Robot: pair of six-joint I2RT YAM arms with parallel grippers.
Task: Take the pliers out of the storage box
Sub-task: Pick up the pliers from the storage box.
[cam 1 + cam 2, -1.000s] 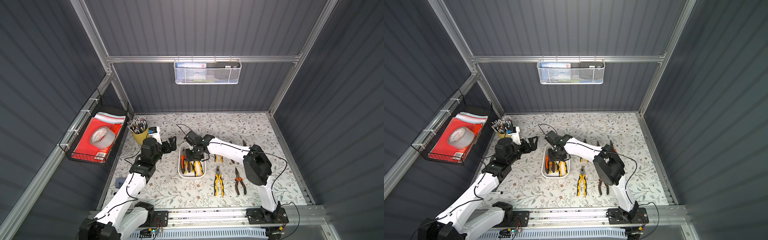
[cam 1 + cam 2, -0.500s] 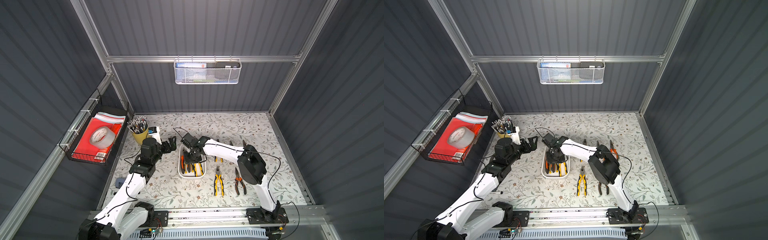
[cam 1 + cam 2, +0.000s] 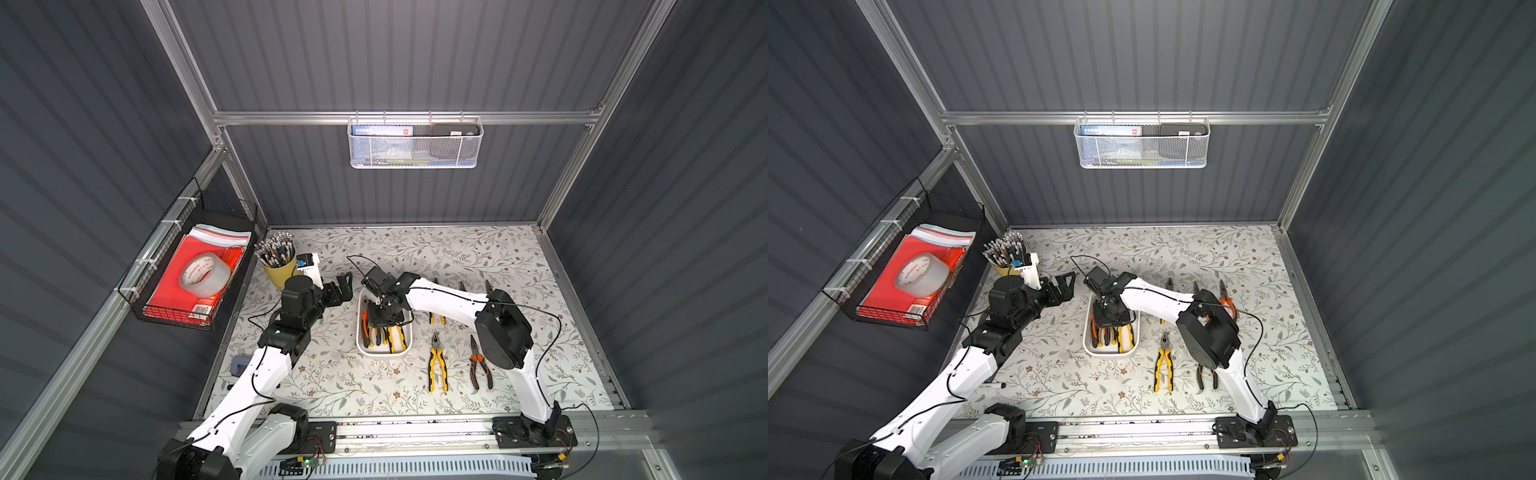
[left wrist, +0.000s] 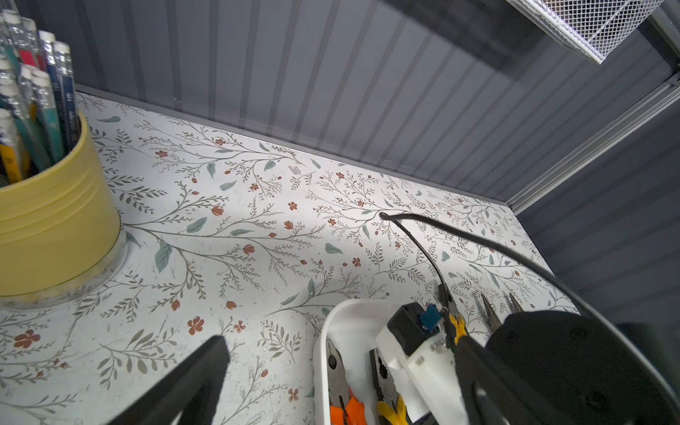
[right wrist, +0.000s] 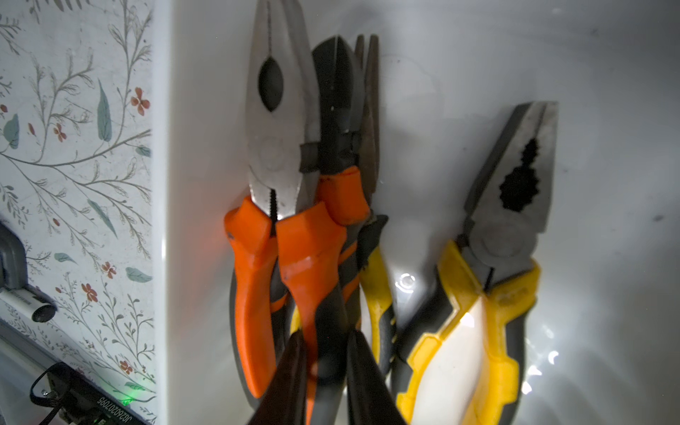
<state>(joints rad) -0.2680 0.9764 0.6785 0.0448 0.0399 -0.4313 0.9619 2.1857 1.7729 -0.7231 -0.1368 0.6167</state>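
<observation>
While the right arm stretches across the floral-patterned tabletop (image 3: pixel 332 374), its right gripper (image 5: pixel 325 368) sits low inside the shallow white plastic storage box (image 5: pixel 191 184). Its two dark fingers (image 5: pixel 294 371) are pinched onto a black-and-orange handle in the bunch of orange-handled pliers (image 5: pixel 279 165) lying against the box wall nearer the left arm. I cannot tell which tool of that bunch owns the handle. A black-headed cutter (image 5: pixel 336 92) and a thin long-nosed pair (image 5: pixel 369 110) are stacked against it, and every handle end runs out of the wrist picture. A yellow-handled combination pliers (image 5: pixel 496 257) lies apart from them on the box floor, its grips cut off too. In both top views the gripper's body covers the tool heads in the box, so only handle ends show. The left gripper (image 3: pixel 341 289) hangs just beside the box's far corner, jaws wide apart and empty. In its wrist view one finger (image 4: pixel 206 371) is plain, while the other blurs into the dark bulk of the right arm. On the tabletop to the right of the box, a yellow-and-black pliers (image 3: pixel 436 365) and an orange-and-black long-nosed pliers (image 3: pixel 480 368) lie side by side in the clear. Behind them, three more pliers (image 3: pixel 1227 299) are partly hidden under the right arm.
</observation>
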